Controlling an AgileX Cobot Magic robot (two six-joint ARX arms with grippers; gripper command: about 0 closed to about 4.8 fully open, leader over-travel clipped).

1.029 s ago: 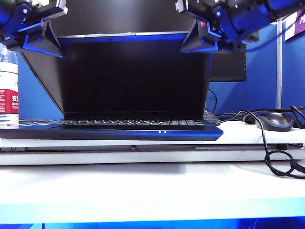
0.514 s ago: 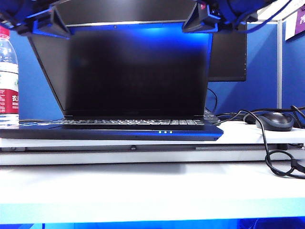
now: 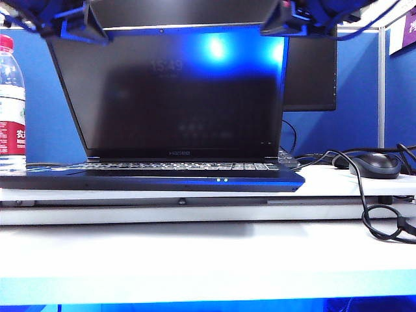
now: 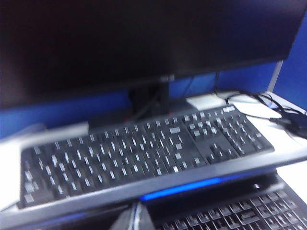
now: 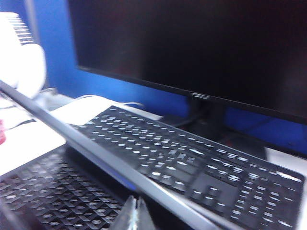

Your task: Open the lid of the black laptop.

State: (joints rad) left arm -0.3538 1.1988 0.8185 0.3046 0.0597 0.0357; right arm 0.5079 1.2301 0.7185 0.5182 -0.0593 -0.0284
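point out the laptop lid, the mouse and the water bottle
lid (image 3: 175,97): exterior view, middle of its dark screen face
mouse (image 3: 374,164): exterior view, top of its shell
water bottle (image 3: 11,110): exterior view, clear body above the red label

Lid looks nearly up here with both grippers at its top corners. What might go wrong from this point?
1. The left gripper and right gripper sit at the lid's top corners; uneven pushing might twist it.
2. A separate keyboard and monitor stand right behind; pushing further could knock the lid into them.
3. The laptop base might slide toward the mouse.
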